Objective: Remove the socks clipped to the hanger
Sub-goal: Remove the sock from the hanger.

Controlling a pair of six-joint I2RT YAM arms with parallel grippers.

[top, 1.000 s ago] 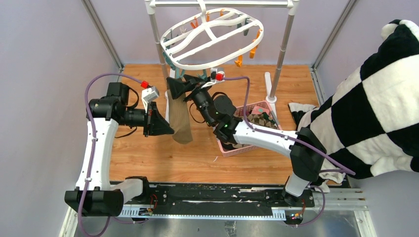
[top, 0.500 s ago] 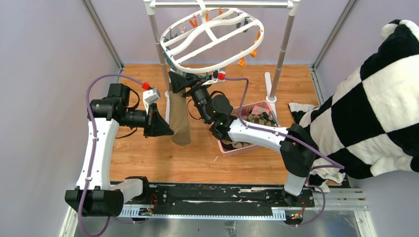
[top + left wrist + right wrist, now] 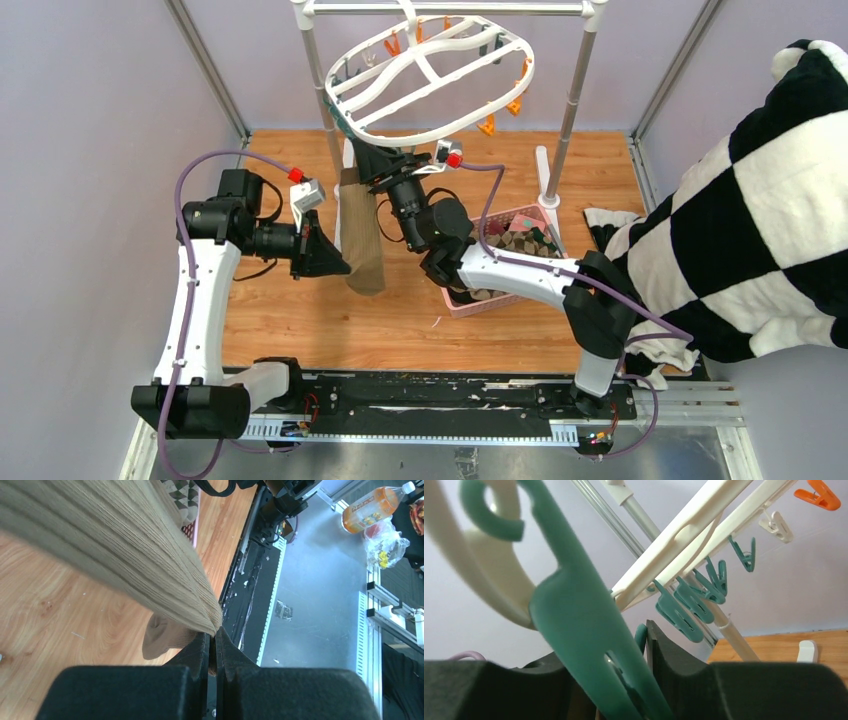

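The white oval hanger (image 3: 430, 75) hangs from the rack's top bar and carries teal and orange clips. An olive-brown sock (image 3: 362, 235) hangs from a teal clip on the hanger's near-left rim. My left gripper (image 3: 335, 262) is shut on the sock's lower edge. In the left wrist view the ribbed sock (image 3: 125, 545) runs into the closed left gripper (image 3: 214, 637). My right gripper (image 3: 375, 160) is raised under the rim. In the right wrist view its jaws sit on either side of the teal clip (image 3: 589, 645), pressing on it. Other socks lie in the basket.
A pink slotted basket (image 3: 470, 303) holding loose socks stands right of the hanging sock, under the right arm. The grey rack pole (image 3: 572, 100) and its white foot (image 3: 547, 180) stand behind. A large black-and-white checked cloth (image 3: 760, 210) fills the right side.
My right gripper has risen up and left to the hanger's rim, and its jaws have closed in around the teal clip. The left gripper has kept its hold on the sock.
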